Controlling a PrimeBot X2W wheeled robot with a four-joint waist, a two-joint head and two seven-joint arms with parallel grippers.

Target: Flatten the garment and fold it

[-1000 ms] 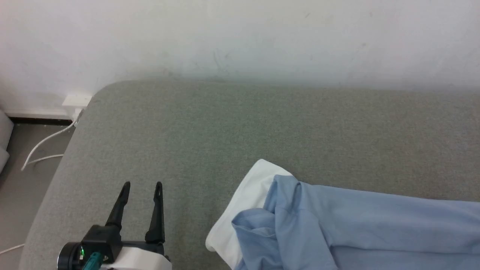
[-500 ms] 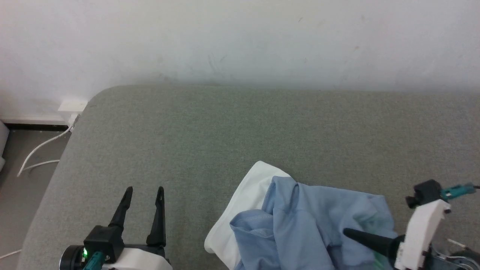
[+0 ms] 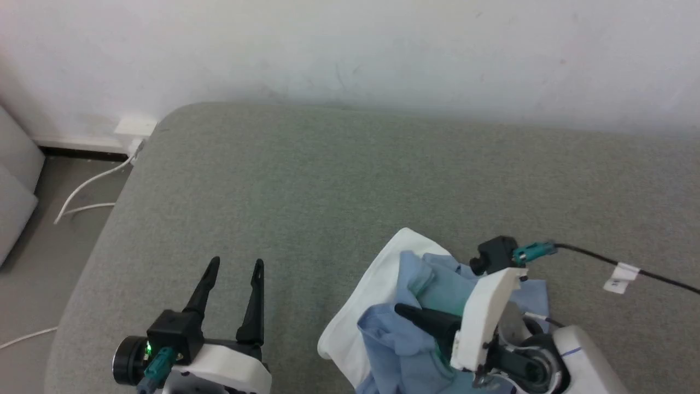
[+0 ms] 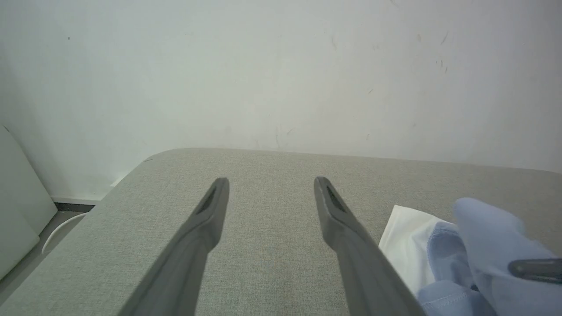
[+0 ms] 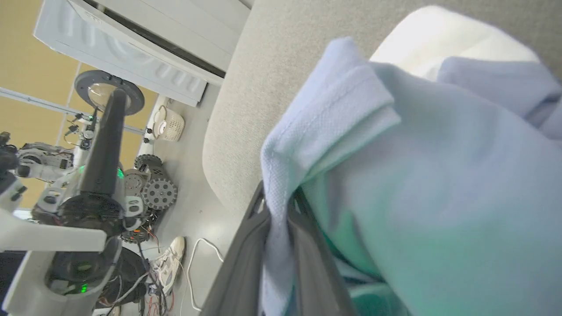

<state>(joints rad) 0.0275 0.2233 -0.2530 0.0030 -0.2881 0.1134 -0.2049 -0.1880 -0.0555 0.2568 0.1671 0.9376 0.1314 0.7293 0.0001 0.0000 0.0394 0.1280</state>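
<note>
The garment [image 3: 391, 342], a light blue knit shirt with a white part [image 3: 366, 295] turned outward, lies bunched in a heap on the grey cushion [image 3: 328, 186]. It sits at about 5 o'clock in the head view and runs off the bottom edge. The white part is on the heap's 10 o'clock side, flat against the cushion.

The right gripper [image 3: 407, 313] lies over the heap with its dark fingers pointing toward 9 o'clock and blue cloth gathered around them. In the right wrist view the right gripper [image 5: 279, 206] has its two fingers pressed nearly together, pinching a stitched fold of the garment [image 5: 417, 175]. The fold rises from between them toward 12 o'clock and drapes over to 3 o'clock. It looks like a sleeve edge, though the blur makes that hard to settle.

The left gripper [image 3: 236, 262] hovers at 7 o'clock in the head view, well apart from the garment. Its fingers are spread wide and point to 12 o'clock, with bare cushion between them. In the left wrist view the left gripper [image 4: 272, 182] frames the cushion the same way, and the garment [image 4: 478, 228] shows at 4 o'clock.

Behind the cushion, at 12 o'clock, stands a white wall [image 3: 350, 44]. At 9 o'clock a white cable [image 3: 87, 189] trails over the floor [image 3: 33, 284]. A black cable [image 3: 651, 272] with a white tag runs from the right wrist toward 3 o'clock.
</note>
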